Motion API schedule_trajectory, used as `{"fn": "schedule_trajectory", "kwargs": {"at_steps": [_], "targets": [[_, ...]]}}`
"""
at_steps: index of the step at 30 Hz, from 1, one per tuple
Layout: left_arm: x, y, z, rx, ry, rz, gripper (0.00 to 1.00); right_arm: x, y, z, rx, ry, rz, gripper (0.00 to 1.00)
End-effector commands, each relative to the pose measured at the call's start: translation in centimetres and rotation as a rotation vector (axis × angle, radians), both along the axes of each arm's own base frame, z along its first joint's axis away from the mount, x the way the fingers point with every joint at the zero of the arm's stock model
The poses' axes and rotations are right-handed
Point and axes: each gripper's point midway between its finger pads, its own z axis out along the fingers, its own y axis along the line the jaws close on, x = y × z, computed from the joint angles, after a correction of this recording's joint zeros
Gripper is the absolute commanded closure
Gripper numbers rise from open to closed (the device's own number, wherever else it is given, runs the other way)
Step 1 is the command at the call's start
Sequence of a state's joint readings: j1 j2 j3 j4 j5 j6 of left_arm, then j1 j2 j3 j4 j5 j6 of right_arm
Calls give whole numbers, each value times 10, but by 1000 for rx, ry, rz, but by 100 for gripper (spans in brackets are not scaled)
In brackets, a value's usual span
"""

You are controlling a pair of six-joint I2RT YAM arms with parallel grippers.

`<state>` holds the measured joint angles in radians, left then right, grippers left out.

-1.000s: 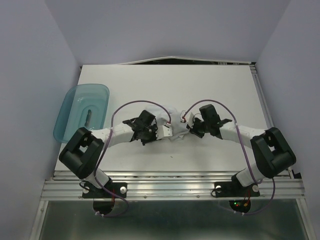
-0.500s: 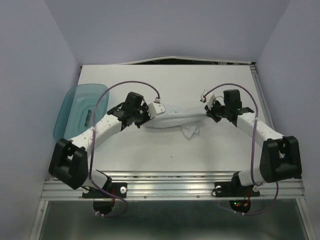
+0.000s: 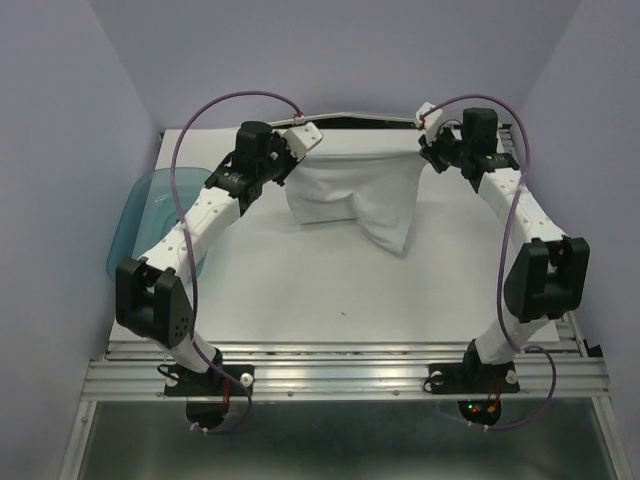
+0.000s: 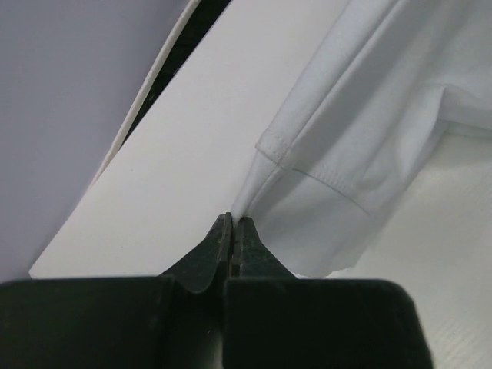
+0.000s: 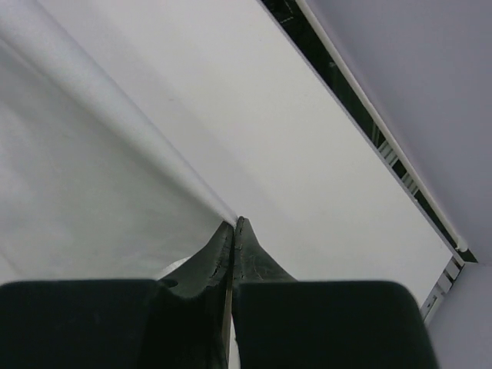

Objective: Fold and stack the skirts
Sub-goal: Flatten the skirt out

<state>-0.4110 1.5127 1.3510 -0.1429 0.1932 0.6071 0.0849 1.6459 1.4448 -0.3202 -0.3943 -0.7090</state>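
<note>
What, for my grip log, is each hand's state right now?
Left hand: shut on a corner of the skirt.
Right hand: shut on the skirt's opposite corner.

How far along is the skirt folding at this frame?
Done: nothing folded or stacked shows on the table. In hand: one white skirt hangs spread between the left gripper and right gripper, each shut on an upper corner. Left: lay it flat, fold it, start the stack.
</note>
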Motion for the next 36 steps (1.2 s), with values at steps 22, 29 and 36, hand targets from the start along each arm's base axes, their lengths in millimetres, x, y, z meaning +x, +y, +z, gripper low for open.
{"fn": "schedule_trajectory", "kwargs": {"at_steps": [22,29,36], "targets": [[1,36,9,143,-166,-77,100,-22,-45,20,-259,-183,41,99],[-117,6,-168,347,179,-350,100,-117,-17,-119,-339,127,251,99],[-168,-1,-190,348,252,-439,100,-199,-8,-161,-348,279,376,99]]}}
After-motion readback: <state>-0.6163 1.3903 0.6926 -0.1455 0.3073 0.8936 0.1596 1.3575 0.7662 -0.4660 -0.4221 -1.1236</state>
